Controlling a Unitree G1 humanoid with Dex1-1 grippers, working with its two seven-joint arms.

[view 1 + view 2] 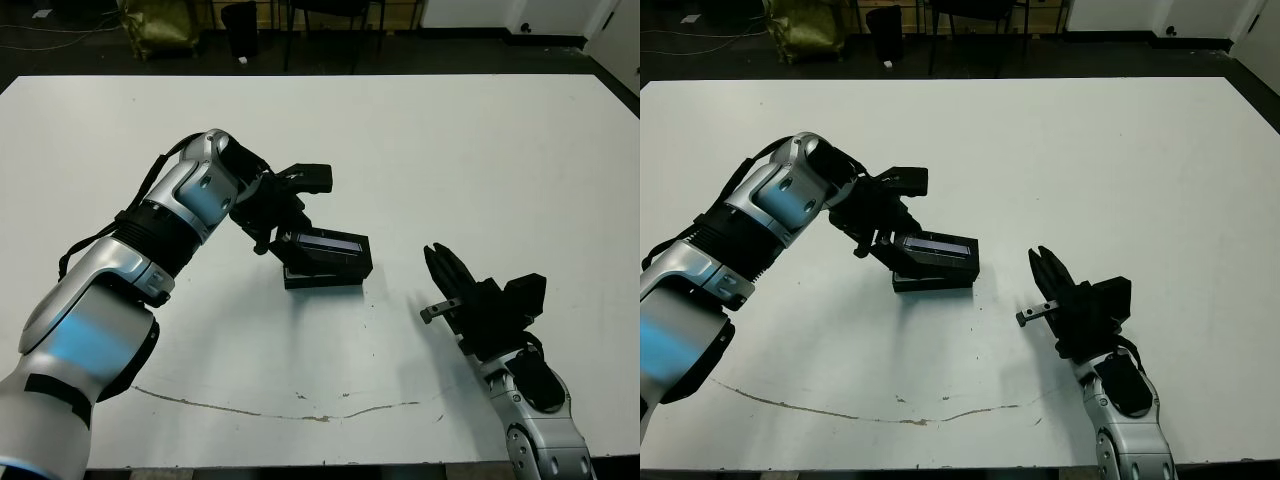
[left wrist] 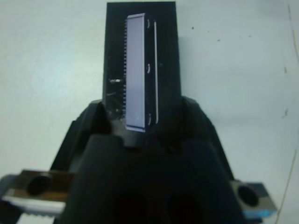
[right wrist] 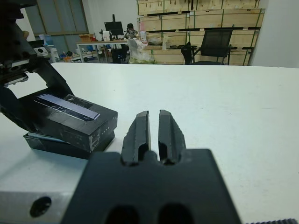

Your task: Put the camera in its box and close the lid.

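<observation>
The lid (image 1: 328, 250), black with a silvery-grey stripe, sits tilted on top of the box (image 1: 320, 278), a shallow black tray near the table's middle. Its left end is raised and does not sit flush. My left gripper (image 1: 283, 240) is shut on that left end, and in the left wrist view its fingers (image 2: 88, 126) flank the lid (image 2: 140, 70). The camera is hidden from view. My right gripper (image 1: 436, 256) rests low over the table to the right of the box, shut and holding nothing. The right wrist view shows its fingertips (image 3: 140, 122) pressed close together, with the lid (image 3: 74, 116) and box (image 3: 51, 142) off to one side.
A thin dark scratch line (image 1: 300, 410) runs along the white table (image 1: 480, 150) near its front edge. Beyond the far edge stand a dark chair (image 3: 212, 44) and wooden crates (image 3: 196, 18). A person (image 3: 128, 29) sits far back in the room.
</observation>
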